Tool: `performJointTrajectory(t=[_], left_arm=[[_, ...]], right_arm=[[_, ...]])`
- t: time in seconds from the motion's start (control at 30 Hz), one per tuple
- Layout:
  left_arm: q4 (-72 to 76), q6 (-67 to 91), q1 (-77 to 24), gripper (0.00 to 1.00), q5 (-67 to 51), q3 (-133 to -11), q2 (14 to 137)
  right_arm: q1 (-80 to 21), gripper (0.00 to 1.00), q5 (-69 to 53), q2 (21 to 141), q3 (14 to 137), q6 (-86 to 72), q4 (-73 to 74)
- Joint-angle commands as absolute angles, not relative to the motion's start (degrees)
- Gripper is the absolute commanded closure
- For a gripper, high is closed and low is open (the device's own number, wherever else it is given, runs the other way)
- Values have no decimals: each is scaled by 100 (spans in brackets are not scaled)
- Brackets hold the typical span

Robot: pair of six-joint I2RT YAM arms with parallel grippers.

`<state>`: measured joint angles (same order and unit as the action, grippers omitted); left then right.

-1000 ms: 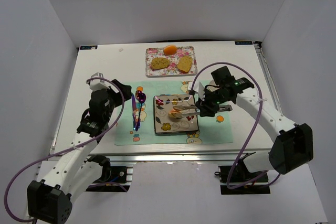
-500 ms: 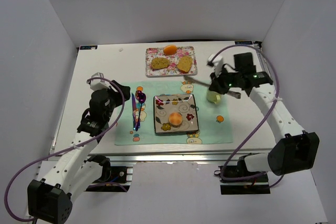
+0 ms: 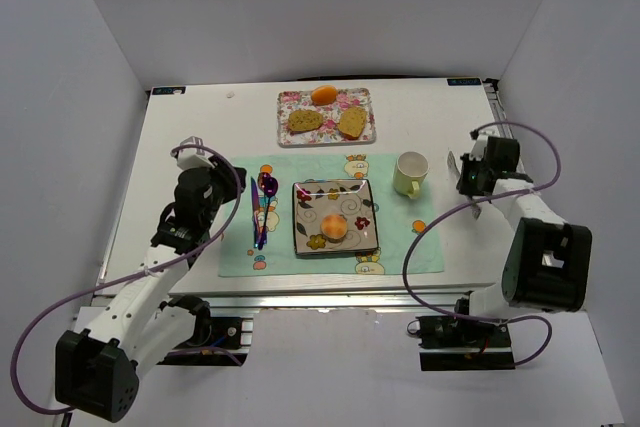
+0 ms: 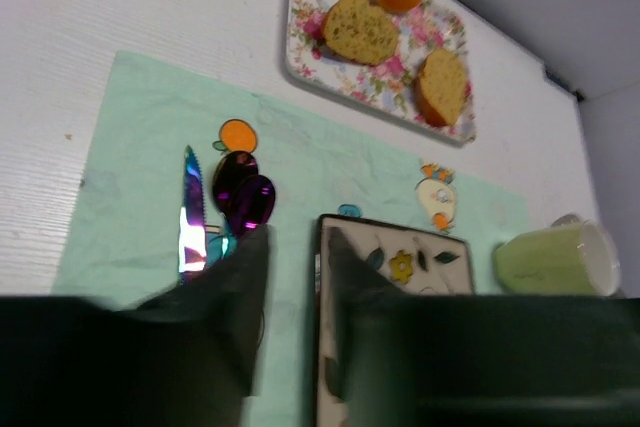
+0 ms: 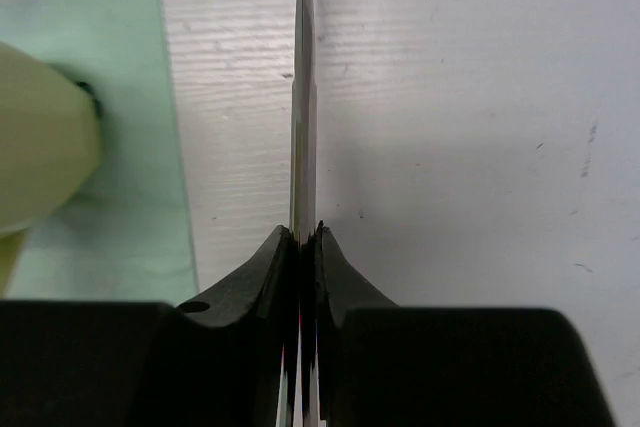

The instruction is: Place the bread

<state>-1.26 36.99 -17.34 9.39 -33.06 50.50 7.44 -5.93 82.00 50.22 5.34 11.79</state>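
Note:
The bread (image 3: 333,226), a small round golden-tan bun, lies on the square patterned plate (image 3: 306,198) in the middle of the green mat. My right gripper (image 3: 470,180) is far to the right, over the bare white table beyond the cup. It is shut on thin metal tongs (image 5: 303,97), seen edge-on between the jaws in the right wrist view (image 5: 305,232). My left gripper (image 3: 213,171) is open and empty, left of the plate by the cutlery; in the left wrist view (image 4: 295,247) the plate's left rim (image 4: 322,277) runs between its fingers.
A pale green cup (image 3: 409,173) stands right of the plate. A floral tray (image 3: 285,119) at the back holds two brown bread slices (image 3: 305,120) and an orange fruit (image 3: 323,94). A knife (image 4: 192,212) and purple spoons (image 4: 243,192) lie on the mat's left side.
My right gripper has let the bun go on the plate and swung away to the right with the tongs, past the cup. The left arm has barely moved.

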Motion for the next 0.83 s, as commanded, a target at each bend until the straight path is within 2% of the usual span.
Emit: performJointTrajectory(t=[0.0, 0.07, 0.1, 0.17, 0.2, 0.23, 0.27, 0.37, 0.4, 0.43, 0.6, 0.67, 0.73, 0.77, 0.8], left_arm=[[-131, 3595, -1696, 49, 888, -3577, 5124], [-175, 3568, -1705, 31, 949, -3595, 5133], [-193, 3560, -1696, 17, 975, -3595, 5107], [-211, 3577, -1696, 8, 1046, -3577, 5072], [-211, 3595, -1705, 6, 1063, -3568, 5036], [-202, 3630, -1696, 5, 1072, -3534, 5010], [-202, 3647, -1696, 5, 1081, -3525, 4992], [-263, 3656, -1705, 4, 1098, -3524, 4913], [-298, 3656, -1696, 4, 1107, -3542, 4896], [-325, 3613, -1705, 3, 1107, -3559, 4878], [-334, 3516, -1705, 3, 889, -3568, 4834], [-264, 3507, -1705, 8, 774, -3568, 4860], [-124, 3507, -1696, 16, 546, -3568, 4878], [-80, 3498, -1705, 29, 458, -3568, 4921], [-44, 3498, -1696, 36, 370, -3568, 4948]], right_arm=[[721, 92, 325, 8542, 4589, 79, -447], [756, 88, 325, 8840, 4535, 341, -623], [782, 80, 299, 8911, 4518, 395, -676], [826, 66, 133, 9122, 4544, 562, -677], [826, 52, 80, 9193, 4553, 780, -668], [844, 50, 53, 9359, 4622, 878, -651], [870, 47, -156, 9430, 4745, 888, -537], [993, 31, -334, 9501, 4983, 922, -150], [1011, 14, -351, 9475, 5062, 1019, -62], [1011, 11, -299, 9405, 5132, 1072, -9], [976, 11, -114, 8983, 5817, 1336, 728], [906, 11, -26, 8781, 6089, 1345, 896], [713, 11, -79, 8571, 6450, 1484, 1114], [660, 11, -262, 8482, 6556, 1538, 1160], [555, 10, -542, 8368, 6705, 1616, 1160]])
